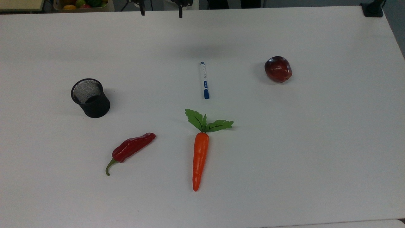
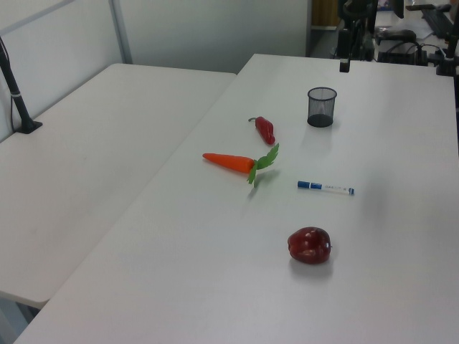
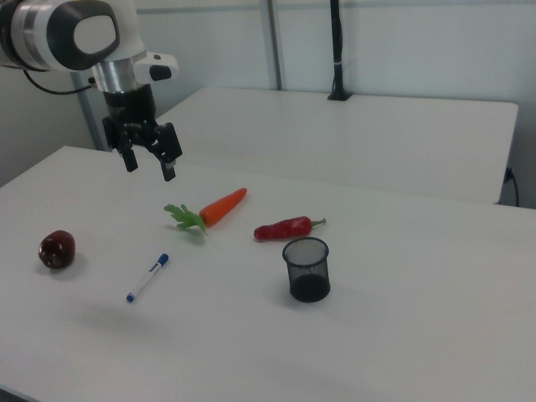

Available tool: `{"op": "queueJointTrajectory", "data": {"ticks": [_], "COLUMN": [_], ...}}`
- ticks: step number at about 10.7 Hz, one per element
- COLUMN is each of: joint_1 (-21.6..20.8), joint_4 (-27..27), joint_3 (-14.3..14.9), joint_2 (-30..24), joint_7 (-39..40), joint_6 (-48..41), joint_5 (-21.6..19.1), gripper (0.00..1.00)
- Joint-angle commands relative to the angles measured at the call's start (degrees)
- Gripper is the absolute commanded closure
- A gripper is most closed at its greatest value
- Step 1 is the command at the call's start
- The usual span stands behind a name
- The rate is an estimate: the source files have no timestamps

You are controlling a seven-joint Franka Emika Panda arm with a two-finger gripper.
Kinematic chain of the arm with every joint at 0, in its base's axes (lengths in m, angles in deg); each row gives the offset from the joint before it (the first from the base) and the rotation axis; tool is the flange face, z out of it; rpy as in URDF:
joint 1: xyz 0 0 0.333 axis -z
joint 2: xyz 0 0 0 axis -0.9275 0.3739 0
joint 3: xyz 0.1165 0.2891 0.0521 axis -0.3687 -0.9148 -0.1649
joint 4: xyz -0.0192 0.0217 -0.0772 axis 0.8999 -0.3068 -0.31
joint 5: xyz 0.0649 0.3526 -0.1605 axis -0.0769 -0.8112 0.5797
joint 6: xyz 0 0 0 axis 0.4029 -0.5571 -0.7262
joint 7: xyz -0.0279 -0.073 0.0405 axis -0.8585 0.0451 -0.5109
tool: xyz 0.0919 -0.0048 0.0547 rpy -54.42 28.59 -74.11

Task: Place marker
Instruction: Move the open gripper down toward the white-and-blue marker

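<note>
While the marker [image 1: 204, 80] lies flat mid-worktop [image 1: 316, 158], top view: carrot [image 1: 200, 158] at its 6 o'clock, apple [image 1: 278, 69] at 3, mesh cup [image 1: 90, 98] at 9 | left view: marker just beside carrot leaves | right view: fingers [image 3: 169, 162] spread apart, empty, raised above worktop

Place: robot lab or test room
Furniture: plain white tables [image 1: 316, 142] pushed together, bare walls
Equipment: arm [image 3: 75, 38] over the table, black camera post [image 3: 337, 50], cluttered desk [image 2: 401, 43] behind
Props: plastic carrot [image 1: 200, 158], pepper [image 1: 133, 148], apple [image 1: 278, 69]
</note>
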Motion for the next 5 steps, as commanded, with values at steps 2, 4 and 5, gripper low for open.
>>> {"op": "queueJointTrajectory", "data": {"ticks": [2, 4, 5], "joint_1": [-0.45, -0.80, -1.06], "joint_4": [0.60, 0.33, 0.16], "joint_3": [0.47, 0.21, -0.05], "joint_2": [1.05, 1.32, 2.10], "joint_7": [0.60, 0.52, -0.09], "joint_6": [2.29, 2.38, 2.99], "joint_5": [-0.89, -1.06, -1.15], "gripper": [0.00, 0.00, 0.00]}}
